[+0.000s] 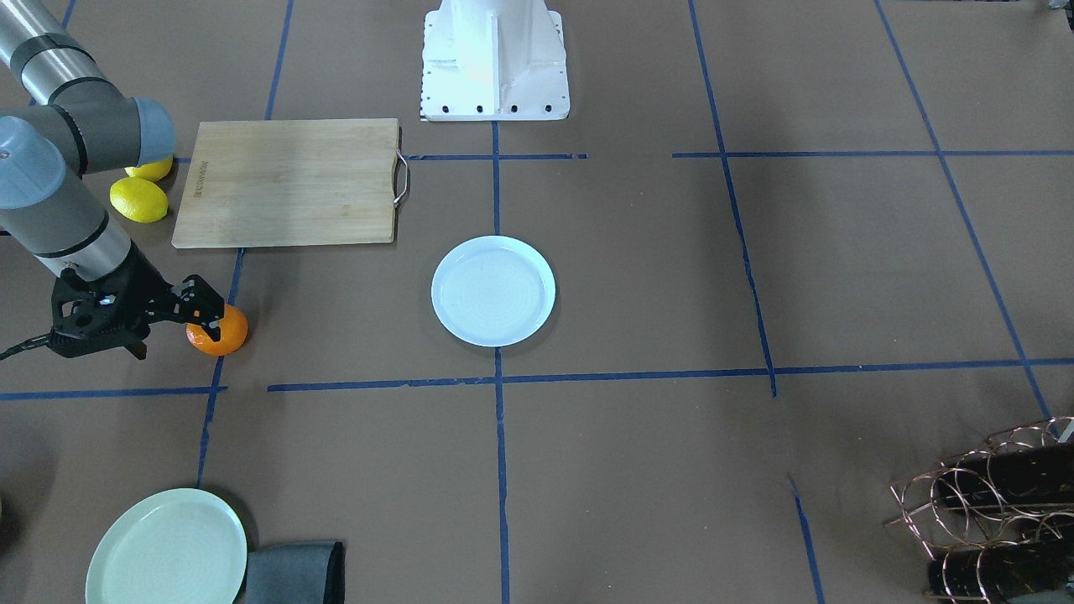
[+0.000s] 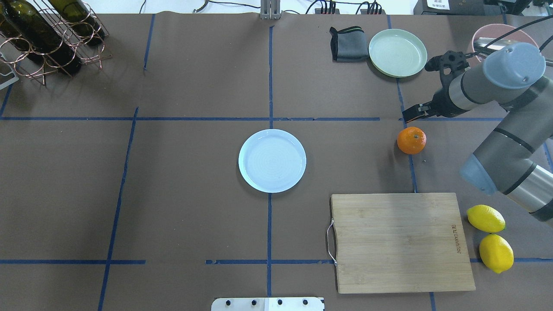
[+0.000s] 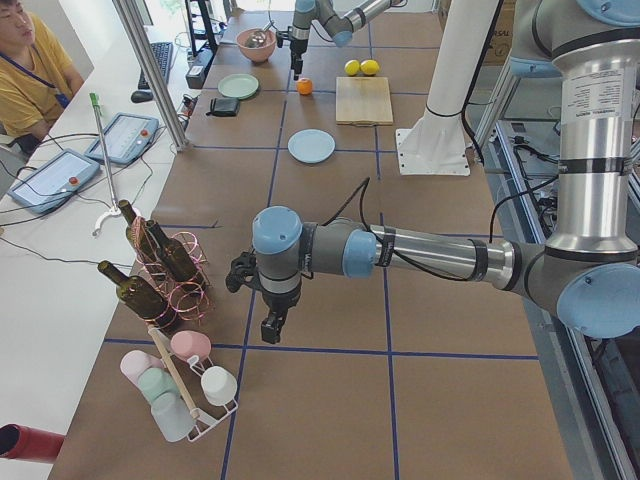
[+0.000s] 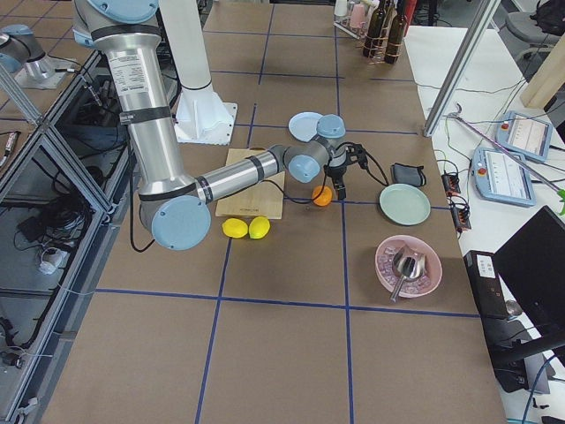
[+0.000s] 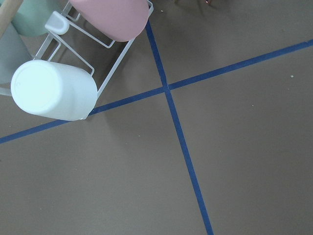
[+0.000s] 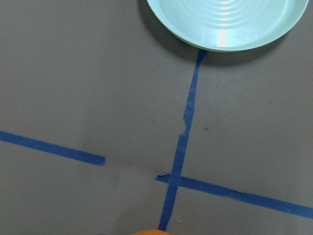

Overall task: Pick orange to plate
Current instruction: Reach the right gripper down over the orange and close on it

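Observation:
The orange [image 2: 411, 140] rests on the brown table on a blue tape line, right of the pale bluish-white plate [image 2: 272, 160], which holds nothing. My right gripper [image 2: 414, 113] hangs just beyond and above the orange, tilted toward it, fingers apart and holding nothing. From the front, its fingers [image 1: 201, 304] overlap the orange [image 1: 226, 334], with the plate [image 1: 493, 291] at mid-table. The right wrist view catches only the orange's top [image 6: 149, 232] at its lower edge. My left gripper [image 3: 270, 328] hovers over bare table far from both; I cannot tell whether it is open or shut.
A wooden cutting board [image 2: 402, 242] lies near the robot's base, with two lemons [image 2: 486, 218] beside it. A pale green plate [image 2: 397, 52], a grey cloth [image 2: 348, 43] and a pink bowl [image 4: 408, 265] sit beyond the orange. A bottle rack [image 2: 47, 34] and a cup rack [image 3: 185, 390] stand far left.

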Robot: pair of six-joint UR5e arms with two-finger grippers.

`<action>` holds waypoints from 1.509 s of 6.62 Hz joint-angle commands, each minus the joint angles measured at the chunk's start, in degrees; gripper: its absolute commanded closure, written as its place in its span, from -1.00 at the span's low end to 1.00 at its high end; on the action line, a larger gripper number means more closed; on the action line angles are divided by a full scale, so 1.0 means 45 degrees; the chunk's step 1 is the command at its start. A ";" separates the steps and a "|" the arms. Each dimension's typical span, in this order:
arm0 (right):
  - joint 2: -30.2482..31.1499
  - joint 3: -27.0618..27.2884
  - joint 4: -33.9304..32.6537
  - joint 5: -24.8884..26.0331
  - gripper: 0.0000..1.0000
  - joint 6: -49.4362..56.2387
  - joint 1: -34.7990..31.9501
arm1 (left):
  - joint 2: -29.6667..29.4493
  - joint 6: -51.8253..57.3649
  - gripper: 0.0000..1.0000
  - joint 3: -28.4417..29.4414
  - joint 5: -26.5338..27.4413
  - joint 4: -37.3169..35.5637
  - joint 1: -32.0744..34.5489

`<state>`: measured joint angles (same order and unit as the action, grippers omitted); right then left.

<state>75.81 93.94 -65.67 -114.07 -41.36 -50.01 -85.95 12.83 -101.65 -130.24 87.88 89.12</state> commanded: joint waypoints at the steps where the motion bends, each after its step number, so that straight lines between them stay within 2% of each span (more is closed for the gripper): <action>1: 0.0066 -0.0249 0.0003 0.0561 -1.00 -0.0067 0.0641 | -0.0022 0.0000 -1.00 -0.0066 -0.0004 0.0002 0.0000; 5: 0.0144 -0.0446 0.0003 0.0759 -1.00 -0.0067 0.1152 | -0.0081 0.0000 -1.00 -0.0086 -0.0004 0.0022 0.0000; 6: 0.0145 -0.0465 0.0003 0.0740 -0.65 -0.0067 0.1172 | -0.0081 0.0000 -1.00 -0.0086 -0.0004 0.0003 0.0000; 7: 0.0106 -0.0465 -0.0035 0.0662 0.51 -0.0067 0.1172 | -0.0119 0.0000 -1.00 -0.0106 -0.0004 0.0002 0.0000; 8: -0.0088 -0.0252 -0.0190 0.0642 0.89 -0.0202 0.1191 | -0.0178 0.0000 -1.00 -0.0067 -0.0004 0.0002 0.0000; 9: -0.0902 -0.0192 -0.0327 0.0603 0.85 -0.1306 0.1211 | -0.0159 0.0000 -1.00 -0.0067 -0.0004 0.0002 0.0000; 10: -0.2399 -0.0172 -0.1972 0.0622 0.75 -0.2400 0.1463 | -0.0120 0.0000 -1.00 -0.0009 0.0015 -0.0017 0.0000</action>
<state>70.97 92.93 -69.04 -111.26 -47.15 -44.26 -86.60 12.83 -101.89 -130.23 87.87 89.12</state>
